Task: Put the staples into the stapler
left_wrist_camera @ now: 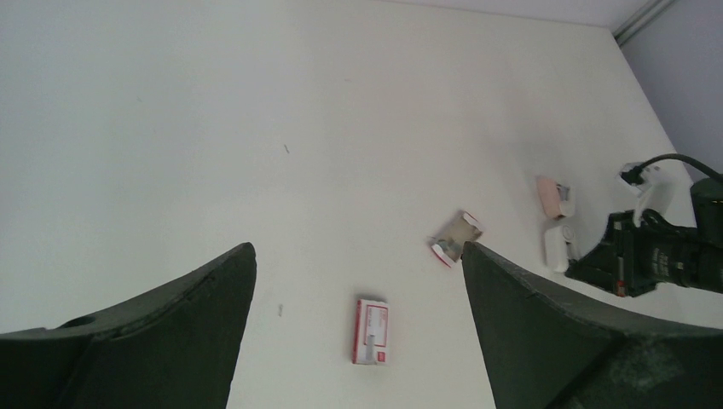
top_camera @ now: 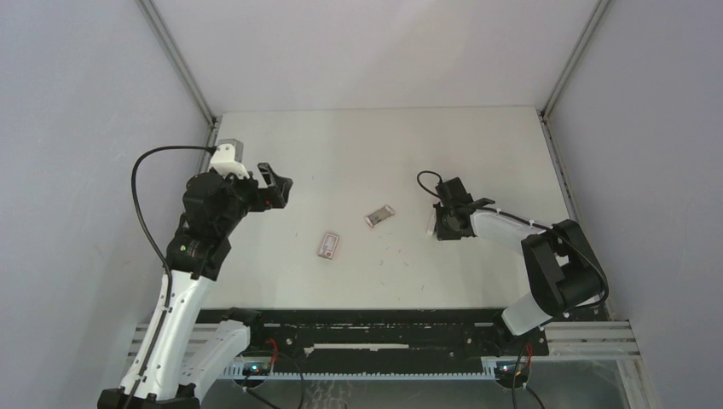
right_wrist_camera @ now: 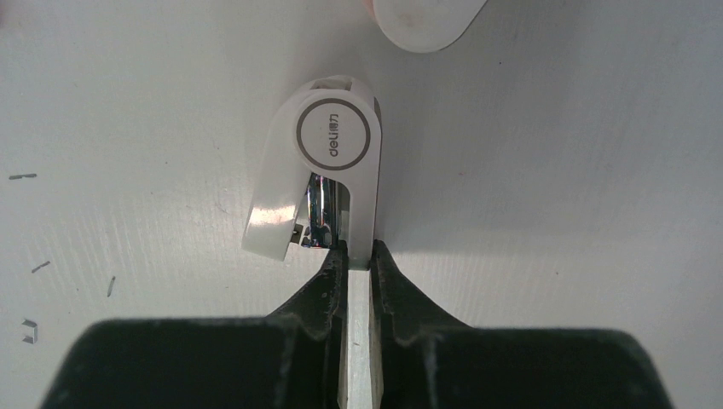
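White plastic marked the stapler [right_wrist_camera: 332, 136], which lay opened on the right part of the bench [top_camera: 384, 145], its metal channel exposed beneath the cover. One thin white edge of it was pinched by the right end effector [right_wrist_camera: 358, 256], whose fingers were pressed against that edge from both sides. The left end effector [top_camera: 277, 183] was held over the left part of the bench, fingers spread wide, with nothing between them. A red-and-white staple box [top_camera: 331, 244] was laid flat near the middle. An opened box [top_camera: 379, 216] was placed between it and the stapler, apart from both. Loose staples [right_wrist_camera: 30, 328] were scattered nearby.
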`<control>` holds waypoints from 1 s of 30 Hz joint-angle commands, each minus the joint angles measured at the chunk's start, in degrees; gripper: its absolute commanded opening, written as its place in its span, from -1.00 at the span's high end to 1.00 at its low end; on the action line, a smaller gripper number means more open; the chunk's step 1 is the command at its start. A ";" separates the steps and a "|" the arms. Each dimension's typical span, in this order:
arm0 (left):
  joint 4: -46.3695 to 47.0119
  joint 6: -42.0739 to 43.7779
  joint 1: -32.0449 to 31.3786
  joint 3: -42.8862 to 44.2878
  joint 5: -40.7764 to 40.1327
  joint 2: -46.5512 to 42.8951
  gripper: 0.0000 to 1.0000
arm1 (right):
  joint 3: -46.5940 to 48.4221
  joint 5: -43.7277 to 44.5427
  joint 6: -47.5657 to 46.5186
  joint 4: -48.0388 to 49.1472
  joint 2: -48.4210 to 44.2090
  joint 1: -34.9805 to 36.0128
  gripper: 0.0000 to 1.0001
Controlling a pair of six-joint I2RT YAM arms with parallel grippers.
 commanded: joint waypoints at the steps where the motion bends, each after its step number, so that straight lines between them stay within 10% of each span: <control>1: 3.54 -5.48 0.25 -4.12 5.07 -1.32 -0.83 | 2.20 -1.13 -2.58 1.46 -1.73 0.17 1.00; 14: 59.64 10.31 -32.97 -35.78 6.05 -3.60 -0.78 | 2.69 -40.76 -4.99 0.35 -11.19 5.07 1.00; 30: 55.77 32.60 -57.49 -41.69 -2.11 1.16 -0.78 | 2.72 -52.53 -6.96 -8.99 -9.07 16.94 1.00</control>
